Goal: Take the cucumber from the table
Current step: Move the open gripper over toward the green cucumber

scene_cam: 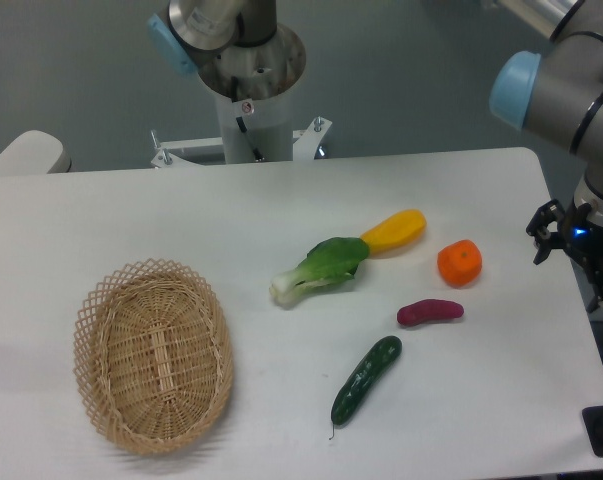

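Note:
The dark green, bumpy cucumber (366,378) lies on the white table (281,200) near the front edge, right of centre. It runs diagonally with its thin stem tip toward the front left. My gripper (584,250) is a black assembly at the table's far right edge, well to the right of the cucumber and farther back, touching nothing. Its fingers are partly cut off by the frame edge, so their spacing is unclear.
A purple sweet potato (430,312) lies just behind the cucumber's right end. Behind that are an orange fruit (459,262), a yellow vegetable (393,231) and a bok choy (321,268). A wicker basket (153,355) sits front left. The robot base (249,90) stands at the back.

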`<move>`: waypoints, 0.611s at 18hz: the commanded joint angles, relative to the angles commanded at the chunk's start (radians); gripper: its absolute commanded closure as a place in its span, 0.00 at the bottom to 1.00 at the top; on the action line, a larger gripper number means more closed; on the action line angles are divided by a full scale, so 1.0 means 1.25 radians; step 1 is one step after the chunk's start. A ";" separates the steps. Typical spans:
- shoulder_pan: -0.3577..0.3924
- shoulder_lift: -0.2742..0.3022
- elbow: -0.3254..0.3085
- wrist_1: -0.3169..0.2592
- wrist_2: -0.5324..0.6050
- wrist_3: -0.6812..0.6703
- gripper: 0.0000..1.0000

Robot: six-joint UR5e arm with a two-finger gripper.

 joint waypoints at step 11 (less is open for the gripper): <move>-0.029 0.004 -0.064 0.010 -0.005 -0.162 0.00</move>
